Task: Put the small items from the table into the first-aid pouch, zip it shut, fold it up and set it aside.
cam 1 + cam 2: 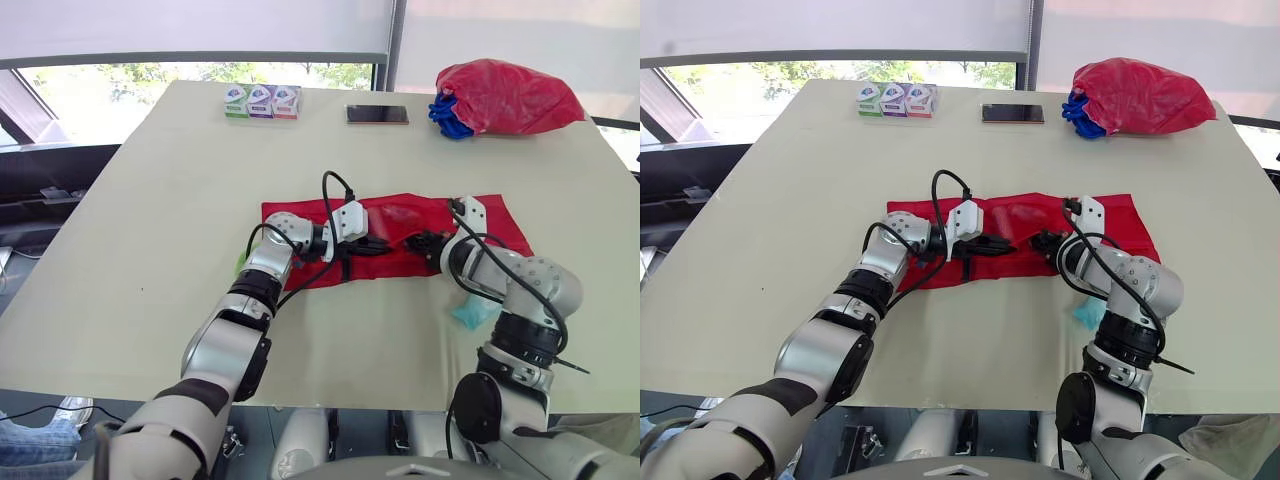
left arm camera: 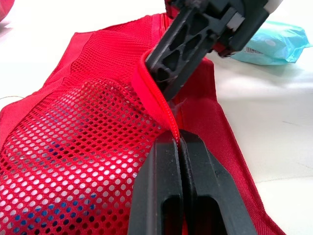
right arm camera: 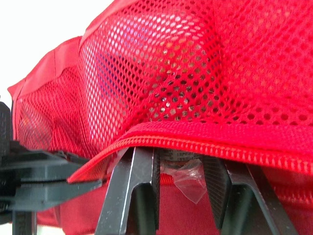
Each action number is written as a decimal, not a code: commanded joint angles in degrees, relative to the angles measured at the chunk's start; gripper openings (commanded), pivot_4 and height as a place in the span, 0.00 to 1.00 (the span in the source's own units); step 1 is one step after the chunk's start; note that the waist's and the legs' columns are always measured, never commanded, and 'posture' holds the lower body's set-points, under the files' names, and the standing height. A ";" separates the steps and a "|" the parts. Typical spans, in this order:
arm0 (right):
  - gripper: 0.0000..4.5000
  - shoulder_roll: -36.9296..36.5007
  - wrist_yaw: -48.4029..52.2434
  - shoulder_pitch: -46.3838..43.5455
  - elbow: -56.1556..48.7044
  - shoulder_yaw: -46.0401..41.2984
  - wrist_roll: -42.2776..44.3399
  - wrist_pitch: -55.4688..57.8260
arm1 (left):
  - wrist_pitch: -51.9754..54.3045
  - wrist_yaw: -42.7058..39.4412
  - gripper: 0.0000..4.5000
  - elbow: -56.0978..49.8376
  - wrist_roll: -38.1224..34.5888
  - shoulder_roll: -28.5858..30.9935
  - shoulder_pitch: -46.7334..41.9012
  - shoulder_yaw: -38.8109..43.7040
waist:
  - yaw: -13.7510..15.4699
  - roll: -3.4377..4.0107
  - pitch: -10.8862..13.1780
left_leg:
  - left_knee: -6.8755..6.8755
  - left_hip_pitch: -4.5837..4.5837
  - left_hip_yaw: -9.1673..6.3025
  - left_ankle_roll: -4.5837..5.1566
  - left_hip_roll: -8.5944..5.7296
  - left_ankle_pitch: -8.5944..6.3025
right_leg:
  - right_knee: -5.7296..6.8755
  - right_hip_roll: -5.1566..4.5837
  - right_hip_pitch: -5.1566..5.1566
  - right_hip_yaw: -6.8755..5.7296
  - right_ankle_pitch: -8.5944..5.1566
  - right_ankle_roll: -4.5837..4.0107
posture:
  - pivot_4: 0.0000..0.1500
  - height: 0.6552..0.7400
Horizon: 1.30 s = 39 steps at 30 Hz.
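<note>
Pinching the pouch's zip edge, my left gripper [image 2: 180, 139] is closed tight on the red tape beside the mesh [image 2: 73, 147]. The pouch [image 1: 497, 222] lies flat and unfolded in the middle of the table [image 1: 150, 220], its long side running across in front of me. My right arm reaches in over its near edge, my left over its left end.

My right gripper [image 3: 181, 155] faces the left one from the other side, close to it, with its tips tucked under the lifted zip [image 3: 220, 134]. Its 2 fingers stand a narrow way apart, with a small clear-wrapped packet [image 3: 188, 174] held between them, just below the zip edge. Something pale and something blue show through the mesh, too dim to name.

A teal packet [image 1: 473, 312] lies on the table just beside my right arm, off the pouch's near corner. A small green bit [image 1: 241, 265] lies beside my left forearm.

Along the far edge, well apart from the pouch, are 3 small boxes [image 1: 261, 101] in a row, a phone [image 1: 377, 115] and a red bag [image 1: 510, 95] with blue straps [image 1: 446, 112] at its side.
</note>
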 commanded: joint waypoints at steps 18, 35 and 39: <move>0.69 -3.17 -1.43 8.57 -8.97 12.27 7.63 -6.60 | -1.31 0.05 0.00 1.78 0.03 0.78 -2.11 0.34 | -0.73 0.03 0.02 | -0.26 -0.01 0.00 0.00 0.04 0.00 | -0.19 0.00 -0.04 0.00 0.00 0.00 | 1.00 1.00; 0.23 -29.45 12.47 17.82 -17.66 33.94 -0.35 -24.88 | -2.35 -2.71 0.00 5.84 -1.10 0.69 -4.83 1.52 | -0.76 0.00 0.03 | -0.27 -0.01 0.04 0.02 0.01 -0.01 | -0.24 0.00 -0.09 0.03 -0.02 0.02 | 1.00 1.00; 0.00 -29.87 13.26 16.84 -13.72 37.71 -3.74 -28.85 | -2.45 -3.20 0.00 6.21 -1.06 0.52 -5.22 1.94 | -0.69 -0.01 0.03 | -0.28 -0.02 0.04 0.01 0.04 -0.01 | -0.22 0.04 -0.10 0.02 -0.02 0.02 | 1.00 1.00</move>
